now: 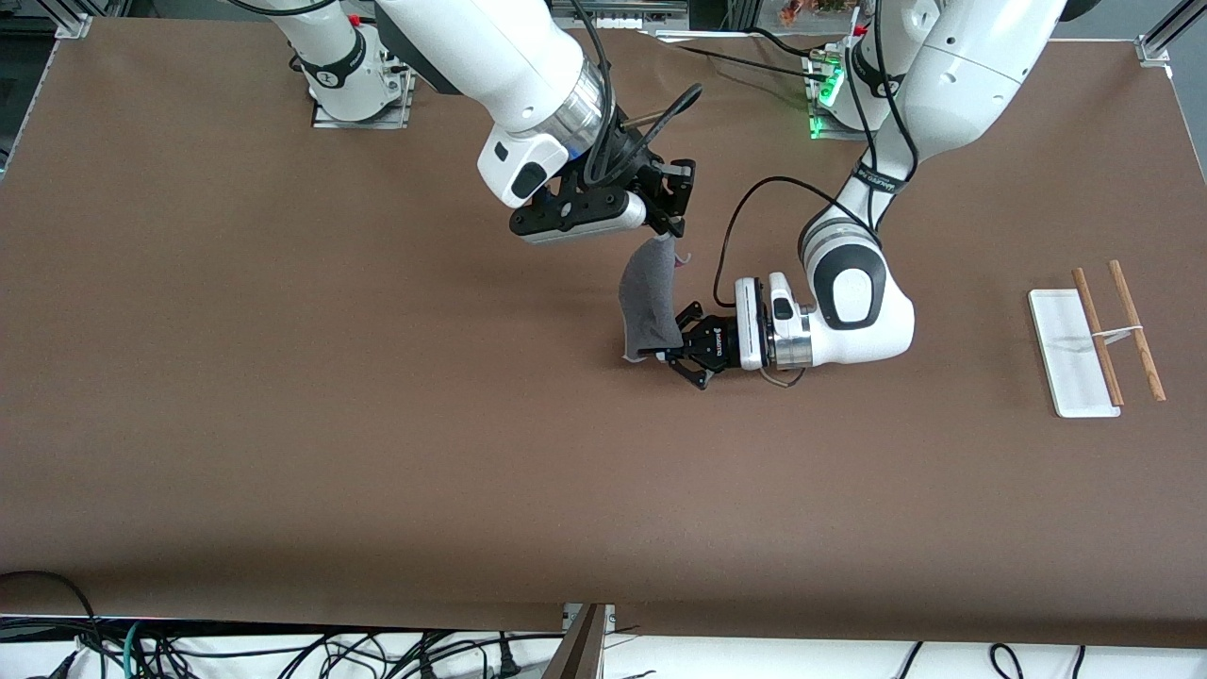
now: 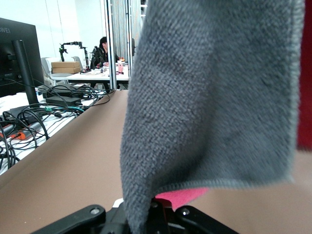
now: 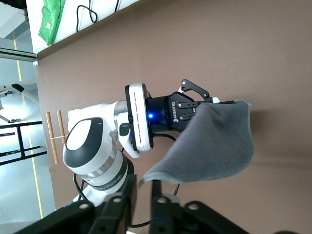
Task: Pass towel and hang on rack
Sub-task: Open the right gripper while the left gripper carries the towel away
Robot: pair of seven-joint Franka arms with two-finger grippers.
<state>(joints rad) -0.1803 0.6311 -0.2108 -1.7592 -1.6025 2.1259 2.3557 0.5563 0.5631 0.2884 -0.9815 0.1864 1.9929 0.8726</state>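
Observation:
The towel [image 1: 649,302] hangs grey face out over the middle of the table, a strip of its pink-red face showing in the left wrist view [image 2: 183,196]. My left gripper [image 1: 665,356] lies low and level and is shut on the towel's lower corner; it also shows in the right wrist view [image 3: 219,101]. My right gripper [image 1: 671,231] is above the towel's top corner. Its fingers stand apart, and the corner rests against one fingertip [image 3: 157,184]. The rack [image 1: 1099,339] stands toward the left arm's end of the table, with a white base and two wooden rods.
Brown table surface [image 1: 283,424] lies all round. Cables hang below the table's front edge [image 1: 283,651]. The left arm's elbow [image 1: 853,311] sits low between the towel and the rack.

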